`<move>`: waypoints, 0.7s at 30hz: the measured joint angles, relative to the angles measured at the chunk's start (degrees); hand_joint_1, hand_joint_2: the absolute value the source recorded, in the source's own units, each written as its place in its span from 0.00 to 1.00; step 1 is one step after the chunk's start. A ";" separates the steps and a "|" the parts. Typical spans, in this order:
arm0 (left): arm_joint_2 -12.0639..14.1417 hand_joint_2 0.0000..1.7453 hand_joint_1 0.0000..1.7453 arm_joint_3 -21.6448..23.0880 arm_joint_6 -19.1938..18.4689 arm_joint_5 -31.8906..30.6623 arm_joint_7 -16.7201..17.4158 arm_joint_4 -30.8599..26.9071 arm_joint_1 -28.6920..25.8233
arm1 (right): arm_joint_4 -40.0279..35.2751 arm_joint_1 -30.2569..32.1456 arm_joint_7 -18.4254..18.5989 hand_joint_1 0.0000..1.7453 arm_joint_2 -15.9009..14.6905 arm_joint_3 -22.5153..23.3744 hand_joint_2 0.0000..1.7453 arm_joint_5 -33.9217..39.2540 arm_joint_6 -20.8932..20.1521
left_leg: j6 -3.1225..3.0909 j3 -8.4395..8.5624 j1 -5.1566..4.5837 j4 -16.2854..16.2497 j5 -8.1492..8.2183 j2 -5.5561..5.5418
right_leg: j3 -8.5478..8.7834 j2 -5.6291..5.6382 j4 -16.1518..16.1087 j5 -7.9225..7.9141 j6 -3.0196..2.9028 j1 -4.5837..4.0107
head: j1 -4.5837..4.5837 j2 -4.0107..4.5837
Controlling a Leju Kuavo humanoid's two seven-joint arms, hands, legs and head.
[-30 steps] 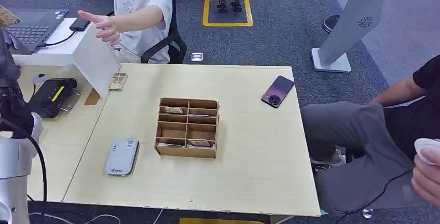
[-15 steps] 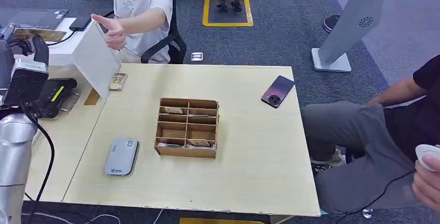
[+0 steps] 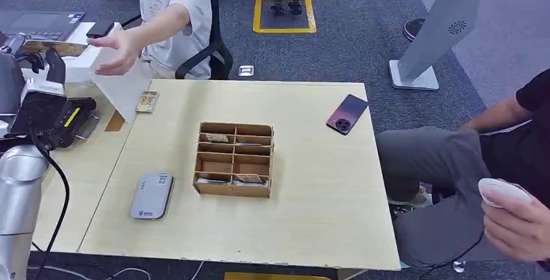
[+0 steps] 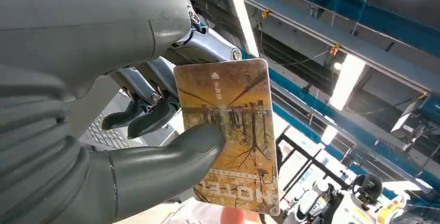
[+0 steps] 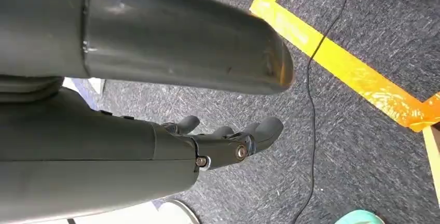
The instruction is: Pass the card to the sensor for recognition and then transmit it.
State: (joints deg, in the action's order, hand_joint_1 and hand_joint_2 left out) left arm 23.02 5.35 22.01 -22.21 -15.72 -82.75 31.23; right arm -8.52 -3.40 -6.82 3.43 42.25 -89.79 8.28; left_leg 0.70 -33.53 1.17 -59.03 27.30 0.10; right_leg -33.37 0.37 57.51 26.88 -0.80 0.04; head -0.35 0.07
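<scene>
My left hand (image 3: 40,76) is raised at the far left, beside the table, and pinches a yellow-brown hotel card (image 3: 56,47) held flat. In the left wrist view the thumb (image 4: 171,154) presses the card (image 4: 231,130) against the darker fingers. The seated person's open hand (image 3: 115,52) reaches to just right of the card's end. The grey card sensor (image 3: 152,196) lies on the table's front left. My right hand (image 5: 228,141) hangs over the carpet, holding nothing, fingers loosely apart.
A wooden compartment box (image 3: 235,159) with several cards stands mid-table. A phone (image 3: 347,113) lies at the back right and a loose card (image 3: 147,101) at the back left. A black device (image 3: 65,119) and a white board (image 3: 123,79) are on the left. Another person's hand (image 3: 519,218) holds a white object.
My left hand has come down a little and carried the card to the right, toward the seated person. That person's hand has come down and out to the card's end.
</scene>
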 joint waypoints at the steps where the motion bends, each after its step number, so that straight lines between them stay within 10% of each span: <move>1: -0.02 1.00 1.00 0.00 0.00 -0.02 0.00 0.00 0.00 | 0.00 -0.01 0.09 0.00 0.00 -0.04 0.00 0.00 0.00 | 0.00 0.00 0.00 0.00 0.00 0.00 | 0.00 0.00 0.00 0.00 0.00 0.00 | 0.00 0.00; 21: -0.22 1.00 1.00 0.53 0.55 -6.21 0.42 1.84 -0.07 | -0.02 -0.05 0.04 0.00 0.00 -0.72 0.00 -0.07 -0.09 | 0.01 -0.01 0.00 0.00 0.01 0.01 | -0.02 0.01 0.00 0.02 0.01 0.00 | 0.00 0.00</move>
State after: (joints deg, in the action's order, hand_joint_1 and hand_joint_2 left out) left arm 22.80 5.88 22.56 -28.42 -15.30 -80.91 31.16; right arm -8.55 -3.45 -6.78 3.43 41.53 -89.85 8.20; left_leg 0.71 -33.54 1.17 -59.03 27.32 0.10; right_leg -33.39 0.38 57.51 26.90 -0.79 0.04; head -0.35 0.07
